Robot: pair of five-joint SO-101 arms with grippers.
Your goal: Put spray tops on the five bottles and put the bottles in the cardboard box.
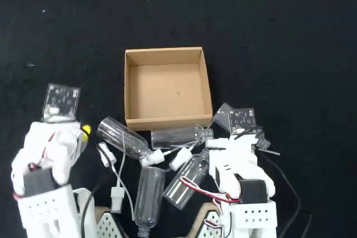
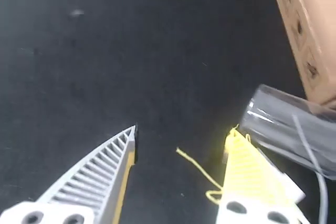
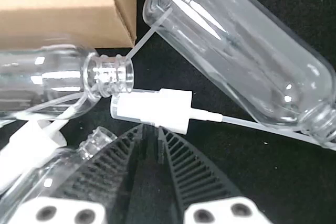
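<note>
The open cardboard box (image 1: 167, 85) stands mid-table with nothing in it. In front of it lie several clear bottles without tops: one (image 1: 122, 136) at the box's front left corner, one (image 1: 181, 136) along its front wall, and two (image 1: 149, 193) (image 1: 188, 178) nearer the arms. White spray tops (image 1: 153, 157) (image 1: 115, 193) lie among them. My left gripper (image 2: 181, 140) is open over bare cloth, beside a bottle's base (image 2: 294, 129). My right gripper (image 3: 150, 137) is shut, its tips just short of a spray top (image 3: 152, 109) that lies between two bottles (image 3: 247, 51) (image 3: 47, 82).
A black cloth (image 1: 279, 43) covers the table, with free room behind and to both sides of the box. The left arm (image 1: 47, 160) and right arm (image 1: 240, 171) stand at the near edge. Another bottle (image 1: 223, 115) lies partly under the right arm's camera.
</note>
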